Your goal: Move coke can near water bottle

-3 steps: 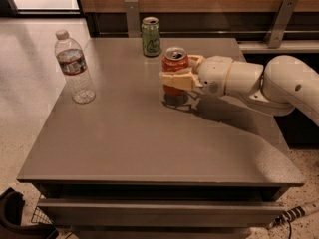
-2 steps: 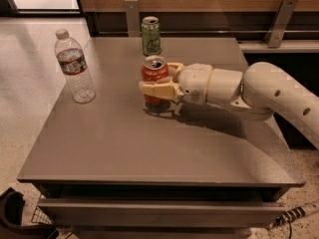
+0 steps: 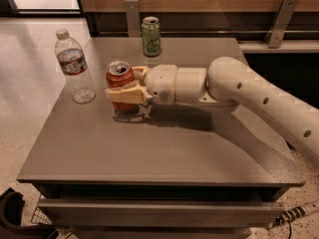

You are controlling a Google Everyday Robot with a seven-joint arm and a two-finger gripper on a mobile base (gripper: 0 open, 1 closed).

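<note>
Gripper is clenched on the coke can, one finger across the near side and the other behind it, w/ the arm reaching in from 3 o'clock over the table. Big change vs 1 s ago: the can was then right of table centre, almost straight below the green can. It's since been carried steadily toward 9 o'clock and now sits left of centre, upright, silver top showing. The water bottle hasn't budged. It stands near the table's 10 o'clock corner, at approx 9–10 o'clock from the can, and the gap between them has shrunk from well apart to near, not touching. Green can also unmoved at the 12 o'clock edge, now at approx 1 o'clock from the coke can. Can't tell if the can's base is on the surface or just off it; there's a shadow under it. Judgement: the transport leg looks mostly done, the can is prob close enough to count as "near". What's left is to set it down, let go and back the arm out toward 3 o'clock. Main risk: drifting further toward 9 and nudging the bottle, which looks light and tippy.
</note>
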